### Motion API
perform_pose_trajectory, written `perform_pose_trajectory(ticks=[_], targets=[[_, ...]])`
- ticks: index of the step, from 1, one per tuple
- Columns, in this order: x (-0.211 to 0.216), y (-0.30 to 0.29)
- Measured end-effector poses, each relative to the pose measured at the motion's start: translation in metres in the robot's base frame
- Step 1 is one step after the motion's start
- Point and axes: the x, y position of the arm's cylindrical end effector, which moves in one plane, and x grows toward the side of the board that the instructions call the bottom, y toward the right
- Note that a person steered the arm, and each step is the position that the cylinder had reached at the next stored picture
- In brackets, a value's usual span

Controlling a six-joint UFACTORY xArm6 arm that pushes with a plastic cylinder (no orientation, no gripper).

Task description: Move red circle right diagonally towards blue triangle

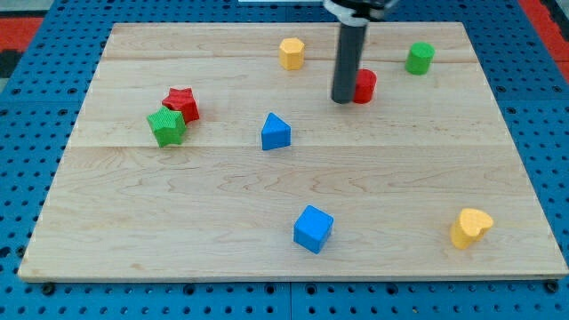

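The red circle (365, 86) lies in the upper middle of the wooden board (178, 204), partly hidden behind my rod. My tip (343, 100) touches the board right at the red circle's left side. The blue triangle (276, 132) stands below and to the left of the tip, about a block's width of bare board away from it.
A yellow hexagon (292, 52) is near the top, a green cylinder (420, 58) at the top right. A red star (181, 103) and a green star (167, 126) touch at the left. A blue cube (313, 228) and a yellow heart (469, 228) lie near the bottom.
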Motion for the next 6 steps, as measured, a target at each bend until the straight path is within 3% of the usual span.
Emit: perform_pose_trajectory(ticks=[1,2,4,5,6], targets=[[-0.014,-0.001],[0.017,0.098],[0.023,0.131],[0.11,0.159],[0.135,0.218]])
